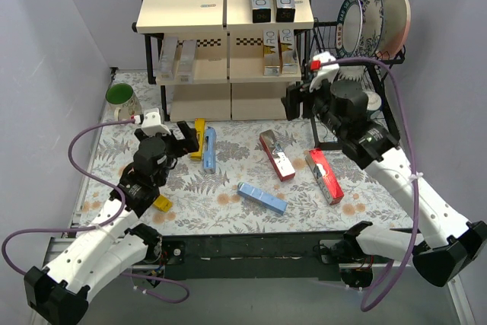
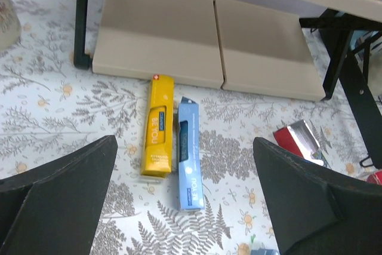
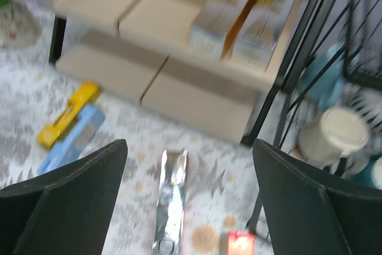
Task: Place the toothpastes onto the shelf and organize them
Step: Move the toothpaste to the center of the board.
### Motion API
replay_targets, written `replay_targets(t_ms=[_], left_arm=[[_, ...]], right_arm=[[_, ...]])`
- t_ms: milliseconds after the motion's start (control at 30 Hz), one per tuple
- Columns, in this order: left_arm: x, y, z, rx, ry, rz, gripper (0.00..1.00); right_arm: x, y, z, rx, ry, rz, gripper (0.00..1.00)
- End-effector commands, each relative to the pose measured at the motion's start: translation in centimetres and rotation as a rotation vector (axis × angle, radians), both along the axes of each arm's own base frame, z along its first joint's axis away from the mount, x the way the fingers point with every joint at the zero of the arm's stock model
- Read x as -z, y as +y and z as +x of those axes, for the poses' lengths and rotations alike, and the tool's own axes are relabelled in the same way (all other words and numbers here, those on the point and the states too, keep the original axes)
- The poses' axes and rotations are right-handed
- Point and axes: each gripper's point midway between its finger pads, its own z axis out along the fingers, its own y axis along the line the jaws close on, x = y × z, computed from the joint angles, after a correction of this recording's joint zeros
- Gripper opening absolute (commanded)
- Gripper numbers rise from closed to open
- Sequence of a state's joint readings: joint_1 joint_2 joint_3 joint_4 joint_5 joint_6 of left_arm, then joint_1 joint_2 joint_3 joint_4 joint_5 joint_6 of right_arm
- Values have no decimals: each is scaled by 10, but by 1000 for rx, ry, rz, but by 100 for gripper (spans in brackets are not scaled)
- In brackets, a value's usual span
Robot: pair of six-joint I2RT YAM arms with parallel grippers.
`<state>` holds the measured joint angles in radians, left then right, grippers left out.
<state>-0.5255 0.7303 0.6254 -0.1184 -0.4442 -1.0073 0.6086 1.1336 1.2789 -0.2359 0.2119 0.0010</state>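
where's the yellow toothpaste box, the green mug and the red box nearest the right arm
yellow toothpaste box point(image 2: 160, 125), left wrist view, middle of its top face
green mug point(image 1: 118, 95), top view, its green inside
red box point(image 1: 325, 176), top view, middle of its top face

The left arm point(image 1: 91, 245), lower left, and right arm point(image 1: 403, 174), at right, had white shells, black joints and looping purple cables point(image 1: 72, 150); the left gripper point(image 2: 185, 141) had broad black fingers point(image 2: 54, 201).
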Motion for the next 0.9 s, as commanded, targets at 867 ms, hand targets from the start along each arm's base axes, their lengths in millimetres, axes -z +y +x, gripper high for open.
replay_targets(t_ms=[867], left_arm=[[100, -3, 10, -190, 423, -149, 98]], right_arm=[[210, 39, -83, -334, 427, 89, 90]])
